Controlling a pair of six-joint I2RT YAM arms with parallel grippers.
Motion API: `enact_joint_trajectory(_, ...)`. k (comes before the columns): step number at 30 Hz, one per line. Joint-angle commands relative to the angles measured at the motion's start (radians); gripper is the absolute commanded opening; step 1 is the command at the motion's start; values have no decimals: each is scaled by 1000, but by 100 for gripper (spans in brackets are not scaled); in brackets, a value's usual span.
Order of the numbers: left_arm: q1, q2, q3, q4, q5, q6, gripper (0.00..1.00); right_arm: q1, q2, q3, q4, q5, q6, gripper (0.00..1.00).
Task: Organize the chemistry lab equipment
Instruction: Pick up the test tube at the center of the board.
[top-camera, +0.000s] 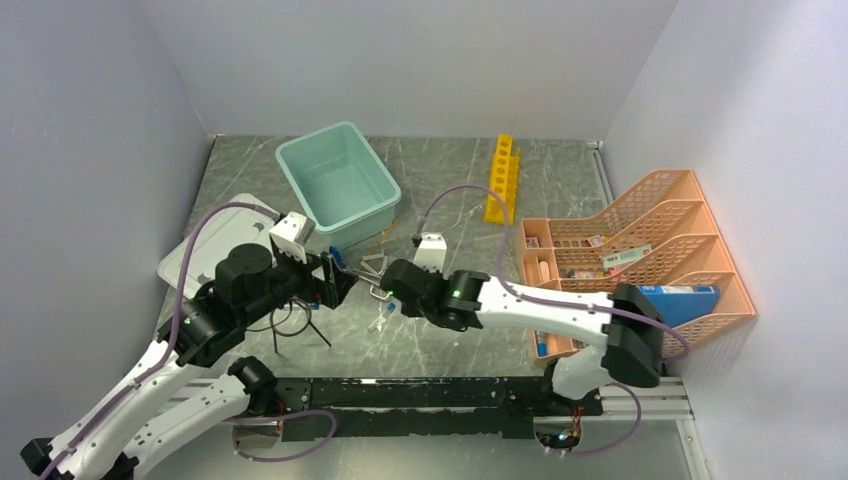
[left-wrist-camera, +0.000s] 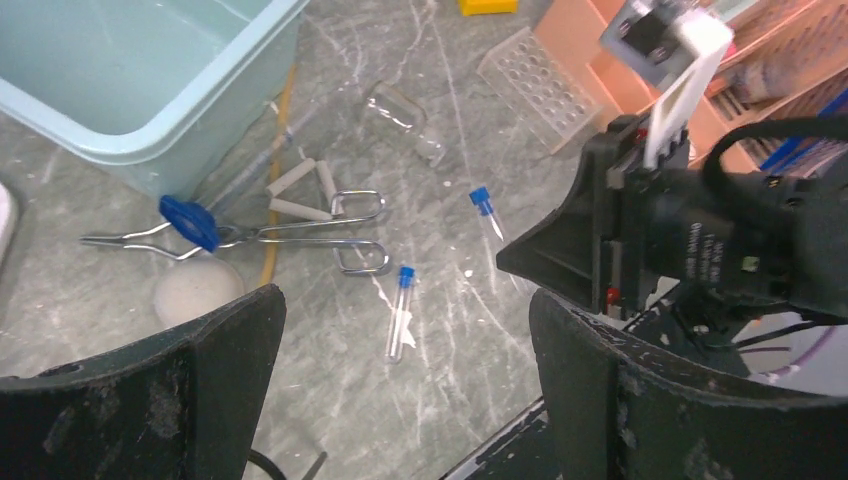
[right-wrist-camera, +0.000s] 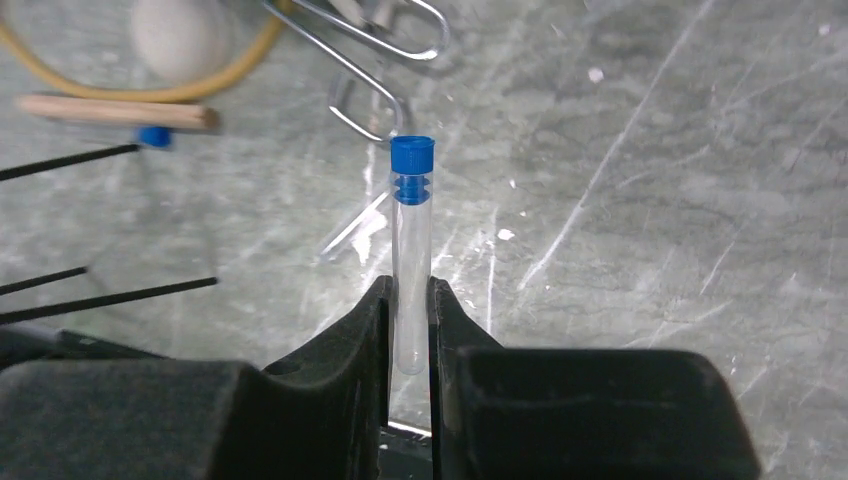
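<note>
My right gripper (right-wrist-camera: 408, 305) is shut on the lower end of a small clear tube with a blue cap (right-wrist-camera: 411, 235), cap pointing away from me, well above the table. A second clear tube (right-wrist-camera: 350, 232) lies on the marble behind it. In the left wrist view another blue-capped tube (left-wrist-camera: 400, 315) lies flat between my left gripper's (left-wrist-camera: 400, 400) wide-open, empty jaws. Silver tongs lie beside the tan hose (left-wrist-camera: 278, 150). The wooden stick (right-wrist-camera: 120, 112) and black ring stand (top-camera: 292, 320) are near the left gripper (top-camera: 335, 278). The yellow rack (top-camera: 503, 178) stands at the back.
A pale teal tub (top-camera: 338, 185) sits at the back left, with its grey-white lid (top-camera: 215, 245) beside it. The orange mesh organiser (top-camera: 630, 250) holding a blue box (top-camera: 675, 300) fills the right side. A clear perforated rack (left-wrist-camera: 540, 90), a glass vial (left-wrist-camera: 405, 120) and a white ball (left-wrist-camera: 195, 290) are close by.
</note>
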Motion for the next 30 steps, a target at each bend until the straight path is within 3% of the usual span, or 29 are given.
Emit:
enact_joint_trajectory(1,5,16,30,71,83,-60,96,-7,-128,-47,138,48,-103,0)
enact_joint_trajectory(9,4,74,42,154,236,-114,95,-80,-322,-121,408,-59,-227,0)
enact_joint_trajectory(15,4,117,33,290,402,-185,93,-163,-440,-188,616,-251,-272,0)
enact_joint_trajectory(30,6,188,-38,772,584,-439,81,-217,-511,-216,923,-555,-277,0)
